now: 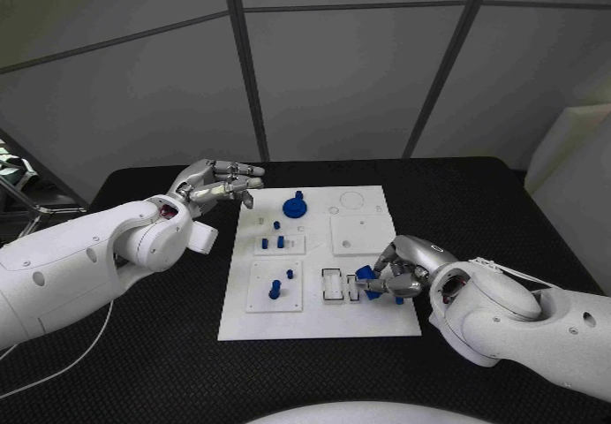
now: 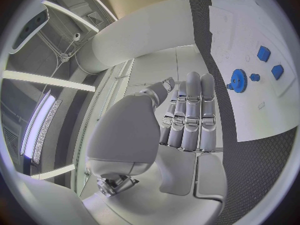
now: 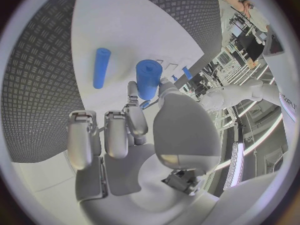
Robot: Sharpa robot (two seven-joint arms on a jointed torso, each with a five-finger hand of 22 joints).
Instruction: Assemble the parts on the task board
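Holding a small blue part in the right robot hand, at about four o'clock on the task board. Probably light, hard and slippery; best pinched at the sides. Left robot hand open, empty, hovering at ten o'clock.
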